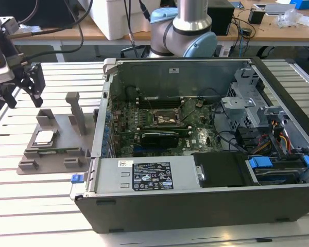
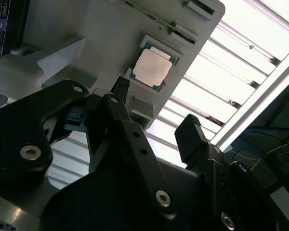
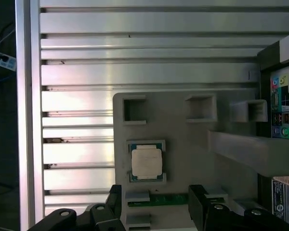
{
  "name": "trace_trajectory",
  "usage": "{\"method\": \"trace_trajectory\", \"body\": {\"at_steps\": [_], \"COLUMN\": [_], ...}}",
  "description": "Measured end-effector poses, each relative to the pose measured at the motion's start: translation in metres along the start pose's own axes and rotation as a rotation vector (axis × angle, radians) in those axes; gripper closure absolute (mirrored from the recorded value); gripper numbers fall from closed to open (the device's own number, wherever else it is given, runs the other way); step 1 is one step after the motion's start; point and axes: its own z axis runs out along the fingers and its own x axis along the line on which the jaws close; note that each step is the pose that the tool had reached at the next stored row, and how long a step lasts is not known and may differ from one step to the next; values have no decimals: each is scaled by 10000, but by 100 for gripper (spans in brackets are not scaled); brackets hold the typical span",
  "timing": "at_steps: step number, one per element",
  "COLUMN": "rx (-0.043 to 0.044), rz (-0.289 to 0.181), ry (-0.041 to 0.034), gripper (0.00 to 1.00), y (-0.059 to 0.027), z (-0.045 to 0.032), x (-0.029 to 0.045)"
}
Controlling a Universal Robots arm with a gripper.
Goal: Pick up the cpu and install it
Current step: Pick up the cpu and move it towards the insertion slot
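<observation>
My black two-fingered gripper (image 1: 24, 86) hovers above the slatted aluminium table (image 1: 41, 206), off the far corner of the grey plastic tray with upright posts (image 1: 51, 155), its fingers spread wide and holding nothing. The small flat square cpu with the silvery-white metal top (image 1: 45, 137) lies flat in its shallow pocket on that tray, well apart from the black rectangular socket frame (image 1: 165, 119) inside the open black computer case (image 1: 195, 206). In both wrist views the chip sits just ahead of my fingertips. As I judge it, the risk is the pocket's raised rim: if I come down off-centre, a finger could land on the rim or the chip's top, tipping it or skewing the grip.
</observation>
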Motion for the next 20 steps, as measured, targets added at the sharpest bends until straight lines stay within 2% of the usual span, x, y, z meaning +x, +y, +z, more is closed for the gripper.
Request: {"method": "trace_trajectory", "body": {"at_steps": [7, 20], "rx": [0, 0], "rz": [1, 0], "ry": [0, 0], "gripper": [34, 34], "y": [0, 0], "z": [77, 174], "x": [2, 5]}}
